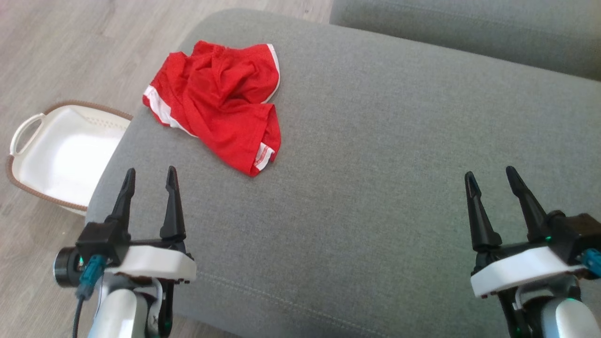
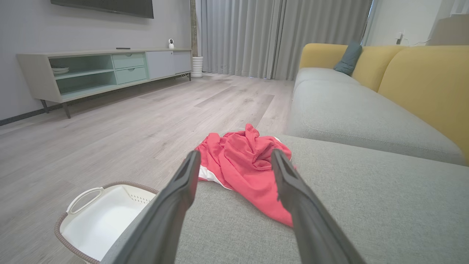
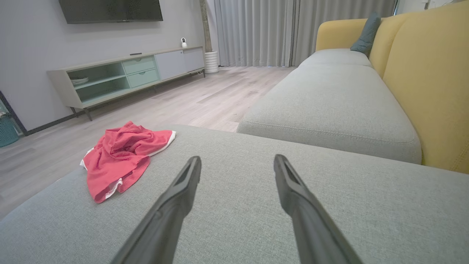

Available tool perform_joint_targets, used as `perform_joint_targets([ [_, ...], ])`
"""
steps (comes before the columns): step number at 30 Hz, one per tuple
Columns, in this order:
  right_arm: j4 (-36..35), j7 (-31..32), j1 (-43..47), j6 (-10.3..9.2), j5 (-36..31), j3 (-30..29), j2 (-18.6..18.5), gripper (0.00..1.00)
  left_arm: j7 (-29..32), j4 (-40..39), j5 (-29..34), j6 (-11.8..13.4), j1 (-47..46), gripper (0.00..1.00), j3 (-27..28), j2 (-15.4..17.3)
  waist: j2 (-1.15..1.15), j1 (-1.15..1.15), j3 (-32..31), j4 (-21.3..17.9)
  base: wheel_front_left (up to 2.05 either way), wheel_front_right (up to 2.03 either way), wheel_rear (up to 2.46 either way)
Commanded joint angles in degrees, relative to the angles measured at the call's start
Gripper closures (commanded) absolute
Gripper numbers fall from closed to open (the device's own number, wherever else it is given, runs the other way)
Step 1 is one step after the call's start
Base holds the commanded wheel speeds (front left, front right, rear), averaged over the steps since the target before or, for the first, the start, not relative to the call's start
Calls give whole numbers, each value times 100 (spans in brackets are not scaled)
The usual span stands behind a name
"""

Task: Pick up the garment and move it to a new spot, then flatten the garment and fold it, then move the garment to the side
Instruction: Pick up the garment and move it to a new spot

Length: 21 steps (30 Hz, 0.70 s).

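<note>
red garment (image 1: 216, 103) lies crumpled on the grey sofa (image 1: 375, 188), at 1 o'clock from the left gripper (image 1: 150, 174), the nearer one; from the right gripper (image 1: 488, 174) it sits well apart at 10 o'clock. both grippers gape wide, empty.

Left gripper (image 1: 149, 179) and right gripper (image 1: 490, 178) are held low, fingers pointed forward, jaws spread wide, nothing gripped.
</note>
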Motion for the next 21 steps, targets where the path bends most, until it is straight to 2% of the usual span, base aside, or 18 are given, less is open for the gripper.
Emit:
perform_joint_targets([
  [1, -256, 30, -289, -4, -62, 165, -31, 0, -29, -186, 68, -28, -308, 0, 250, 10, 0, 0, 72, -27, 0, 0, 0],
  [6, -386, 121, -435, -4, -120, 179, -48, 0, -29, 32, 62, -151, -578, 0, 172, -48, 0, 0, 457, -169, 0, 0, 0],
  [9, -513, 213, -577, -4, -164, 185, -88, 0, -29, 466, -77, -282, -914, 0, 101, -93, 0, 0, 823, -286, 0, 0, 0],
  [15, -820, 440, -778, -4, -267, 77, -238, 0, -12, 2177, -532, -650, -2108, 0, -142, -152, 0, 0, 1606, -335, 0, 0, 0],
  [21, -1017, 571, -992, -4, -312, 29, -358, 0, 164, 3919, -903, -968, -3348, 0, -457, -168, 0, 0, 2074, -324, 0, 0, 0],
])
